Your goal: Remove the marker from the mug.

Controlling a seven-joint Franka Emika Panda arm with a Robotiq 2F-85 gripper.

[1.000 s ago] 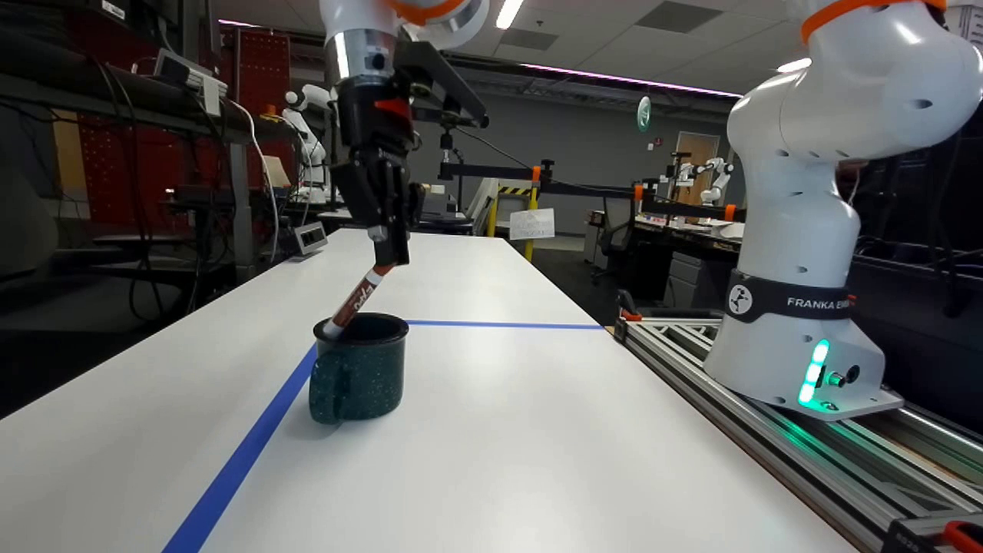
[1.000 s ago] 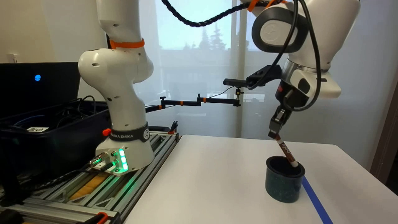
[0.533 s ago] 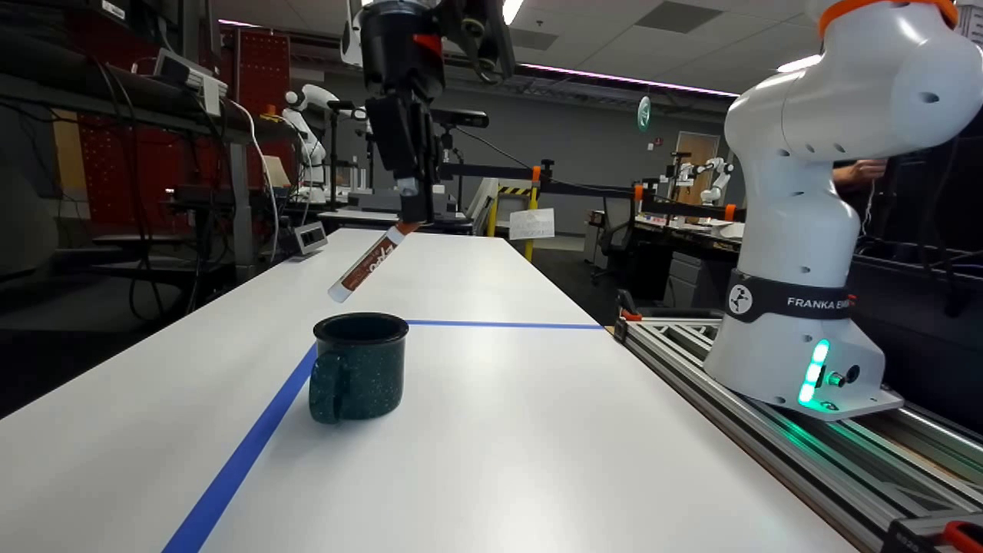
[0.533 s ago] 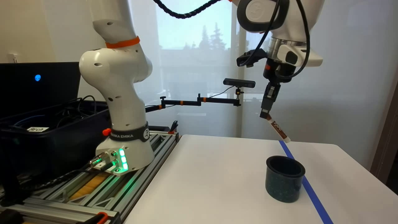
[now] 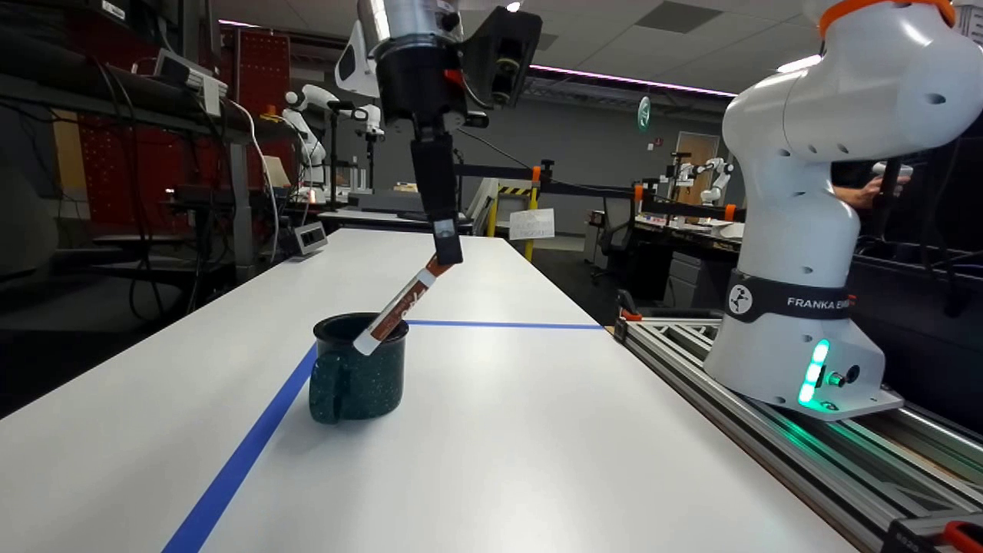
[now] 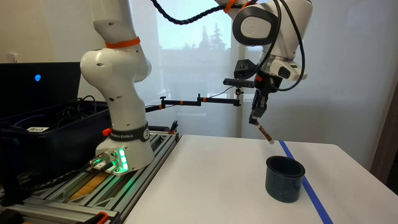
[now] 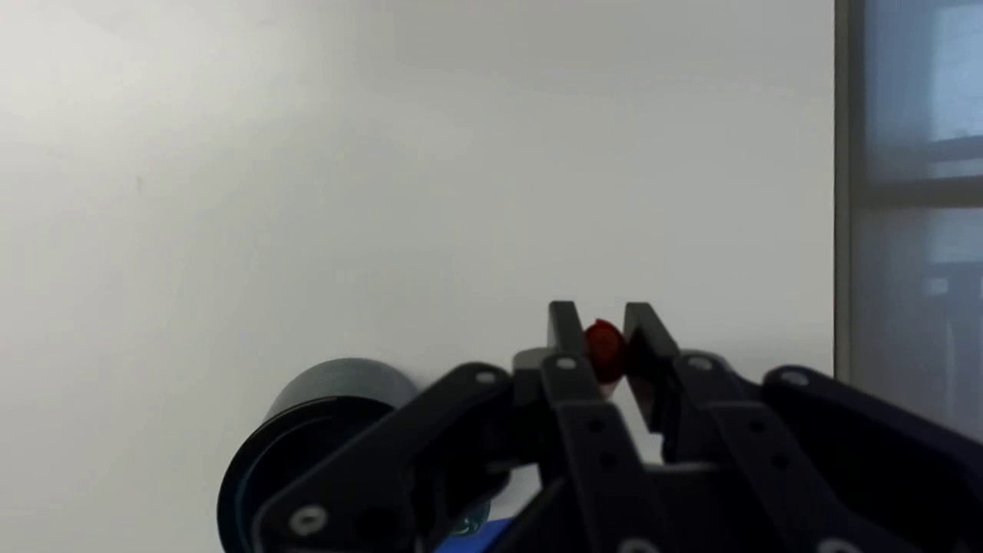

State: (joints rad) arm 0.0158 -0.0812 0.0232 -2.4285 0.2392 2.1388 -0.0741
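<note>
The marker [image 5: 401, 306] hangs in the air, clear of the mug [image 6: 283, 183].

From here I see the gripper [image 6: 253, 120] pinching its red end, white end slanting down; the mug sits upright on the counter [image 6: 211, 180] beside the tape [image 6: 314, 198].

Gray wall [image 5: 599, 146], ceiling light [image 5: 799, 64] on, wooden door [image 5: 697, 144], office chair [image 5: 617, 223], dark floor [image 5: 567, 270]; bright window [image 6: 189, 34], trees [image 6: 216, 41] beyond.

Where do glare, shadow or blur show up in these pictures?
In an exterior view, a pale sheen on the tabletop and a faint shadow by the mug; in an exterior view, a bright, washed-out window; in the wrist view, the pincer looks slightly blurred.
</note>
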